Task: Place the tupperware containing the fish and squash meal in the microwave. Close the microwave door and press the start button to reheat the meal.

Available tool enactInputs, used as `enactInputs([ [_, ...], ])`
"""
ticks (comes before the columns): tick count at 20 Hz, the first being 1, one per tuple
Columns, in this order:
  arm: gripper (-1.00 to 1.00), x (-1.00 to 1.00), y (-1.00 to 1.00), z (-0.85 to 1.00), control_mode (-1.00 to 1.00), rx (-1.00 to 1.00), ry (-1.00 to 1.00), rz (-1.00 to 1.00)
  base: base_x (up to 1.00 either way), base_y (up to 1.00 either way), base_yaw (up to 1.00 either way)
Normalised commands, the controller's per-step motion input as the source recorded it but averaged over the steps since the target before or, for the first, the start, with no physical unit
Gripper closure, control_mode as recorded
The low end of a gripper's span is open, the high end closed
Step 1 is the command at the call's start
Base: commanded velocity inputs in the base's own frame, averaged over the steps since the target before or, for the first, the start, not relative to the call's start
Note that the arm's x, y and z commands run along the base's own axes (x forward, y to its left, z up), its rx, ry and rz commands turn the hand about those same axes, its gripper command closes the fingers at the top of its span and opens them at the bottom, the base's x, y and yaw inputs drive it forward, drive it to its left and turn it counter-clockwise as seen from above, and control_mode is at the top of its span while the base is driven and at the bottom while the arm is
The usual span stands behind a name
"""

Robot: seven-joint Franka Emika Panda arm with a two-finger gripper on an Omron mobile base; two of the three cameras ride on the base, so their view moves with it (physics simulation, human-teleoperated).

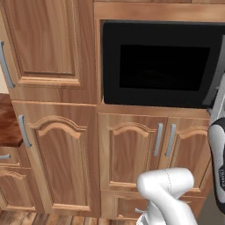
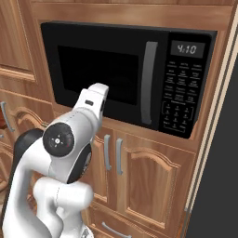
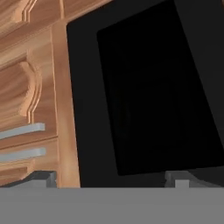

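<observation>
Microwave door shut, start button seemingly still to press, judging from where the arm sits.

At the left of the hand view, wooden cabinet doors (image 3: 26,100) with grey handles fill the frame edge; the black microwave door (image 3: 148,92) takes the centre and right, closed flush, its dark window glossy and opaque. The tupperware cannot be seen behind that window, so whether it sits inside cannot be told. The tool (image 3: 114,180) stands wide open at the bottom, holding nothing. In the right base view the microwave (image 2: 125,74) shows its curved grey handle (image 2: 148,83), then the keypad panel (image 2: 183,88) at the right, untouched.
</observation>
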Motion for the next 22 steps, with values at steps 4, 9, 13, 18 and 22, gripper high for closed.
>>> enactInputs([
  [4, -1.0, -0.41, -0.53, 0.0, -1.0, 0.04, 0.0, 0.1, 0.0, 0.0, 0.0],
  [9, -1.0, -0.16, -0.42, 0.0, -1.0, 0.0, 0.0, 0.07, 0.0, 0.0, 0.0],
  [13, -1.0, 0.0, -0.47, 0.0, -1.0, 0.03, 0.0, 0.0, 0.0, 0.0, 0.0],
  [18, -1.0, 0.0, -0.35, -0.01, -1.0, 0.03, 0.0, 0.01, 0.0, 0.0, 0.0],
  [22, 1.0, 0.0, -0.23, -0.09, -1.0, 0.0, 0.0, 0.0, 0.0, 0.0, 0.0],
])
